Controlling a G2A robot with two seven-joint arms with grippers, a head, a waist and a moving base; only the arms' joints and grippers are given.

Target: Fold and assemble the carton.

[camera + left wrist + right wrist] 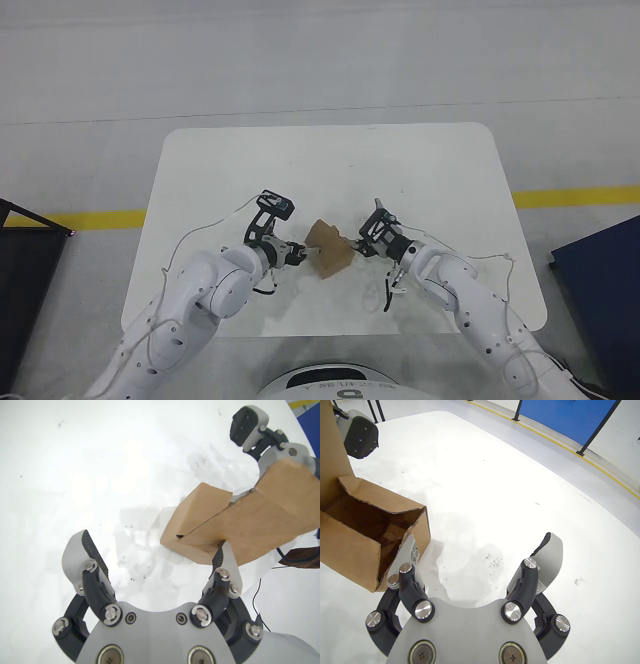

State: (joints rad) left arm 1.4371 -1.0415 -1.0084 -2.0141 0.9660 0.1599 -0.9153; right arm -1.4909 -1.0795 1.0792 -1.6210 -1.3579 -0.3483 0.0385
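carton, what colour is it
Plain brown cardboard, darker inside; the carton shows best in the right wrist view.

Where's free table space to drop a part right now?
Free: the far half of the table, between the carton and the far edge, including both far corners. Crowded: near centre, where both open jaws flank the carton, and the near edge under the arms.

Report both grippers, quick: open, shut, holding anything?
Left gripper: open, holding nothing, one side against the carton.
Right gripper: open, holding nothing, one side just outside the carton's open end.
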